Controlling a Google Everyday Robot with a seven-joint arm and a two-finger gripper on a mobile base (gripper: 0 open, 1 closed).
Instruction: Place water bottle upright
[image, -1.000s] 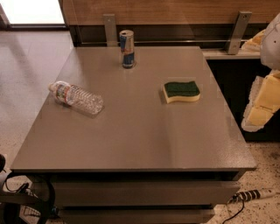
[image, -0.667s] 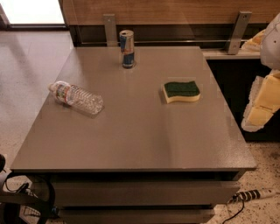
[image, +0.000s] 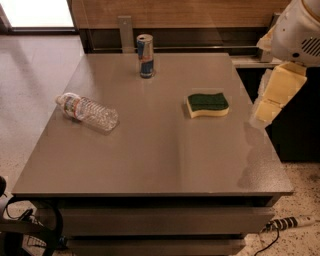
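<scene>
The water bottle (image: 88, 111) lies on its side at the left of the grey table (image: 150, 160), white cap pointing left and away, label near the neck. My gripper (image: 270, 102), a cream-coloured part under the white arm (image: 300, 35), hangs at the table's right edge, just right of the sponge and far from the bottle. It holds nothing that I can see.
A slim blue-and-silver drink can (image: 145, 55) stands upright at the back middle of the table. A green-and-yellow sponge (image: 207, 105) lies at the right. A wooden wall with metal posts runs behind. Cables and a power strip (image: 287, 223) lie on the floor.
The arm and gripper have moved a little to the left, over the table's right edge. The bottle, can and sponge have not moved.
</scene>
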